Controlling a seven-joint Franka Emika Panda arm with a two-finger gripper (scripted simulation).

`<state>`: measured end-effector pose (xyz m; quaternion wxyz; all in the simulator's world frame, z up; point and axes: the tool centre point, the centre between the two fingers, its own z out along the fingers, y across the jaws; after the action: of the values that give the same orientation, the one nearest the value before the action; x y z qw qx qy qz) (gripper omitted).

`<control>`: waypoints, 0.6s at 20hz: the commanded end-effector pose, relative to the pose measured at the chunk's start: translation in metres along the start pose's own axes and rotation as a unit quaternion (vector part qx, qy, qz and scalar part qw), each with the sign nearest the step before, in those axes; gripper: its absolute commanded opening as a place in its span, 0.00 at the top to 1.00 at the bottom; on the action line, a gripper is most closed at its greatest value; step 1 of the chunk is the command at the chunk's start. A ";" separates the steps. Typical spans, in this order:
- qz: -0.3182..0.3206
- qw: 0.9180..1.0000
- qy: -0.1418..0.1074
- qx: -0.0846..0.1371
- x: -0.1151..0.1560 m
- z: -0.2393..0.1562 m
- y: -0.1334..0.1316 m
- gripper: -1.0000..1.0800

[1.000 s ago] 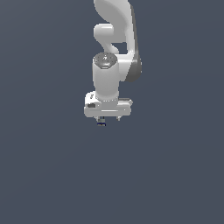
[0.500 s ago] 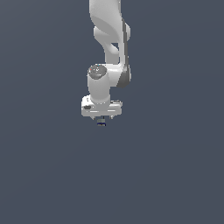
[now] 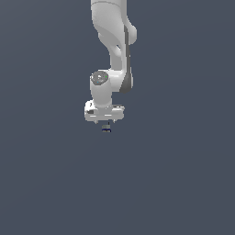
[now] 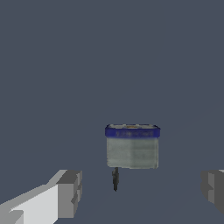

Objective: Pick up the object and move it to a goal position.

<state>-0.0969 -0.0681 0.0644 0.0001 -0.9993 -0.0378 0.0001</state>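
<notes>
Nearest the wrist camera stood the two blocky grey fingertips (image 4: 70,192) of the white two-fingered pincer (image 4: 142,192), one borne on a white finger at one edge of the wrist view and the other cut off at the opposite edge; they were set wide apart and closed on nothing. Beyond the fingertips, between their two lines but touching neither, sat the small squat greyish-green container with a dark blue rim (image 4: 132,146), upright on the plain dark grey floor (image 4: 109,52), with a short dark mark just in front of its base whose nature could not be told. In the exterior view the white pincer (image 3: 105,125) hung from the white jointed robot arm (image 3: 112,50), which descended from the upper edge of the picture, its broad hand pointing straight down. The greyish-green container (image 3: 106,129) appeared as a tiny item directly beneath the pincer, just below the fingertips. Whether it rested on the floor (image 3: 46,183) or was lifted could not be told from that view. The dark grey floor filled the rest of both views.
</notes>
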 end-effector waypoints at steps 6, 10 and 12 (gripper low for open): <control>0.000 1.000 0.000 0.000 -0.001 0.006 0.000 0.04; 0.000 1.000 0.000 0.000 -0.002 0.020 0.000 0.04; 0.000 1.000 0.000 0.000 -0.003 0.030 0.000 0.04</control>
<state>-0.0988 -0.0687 0.0419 0.0000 -0.9993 -0.0382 -0.0002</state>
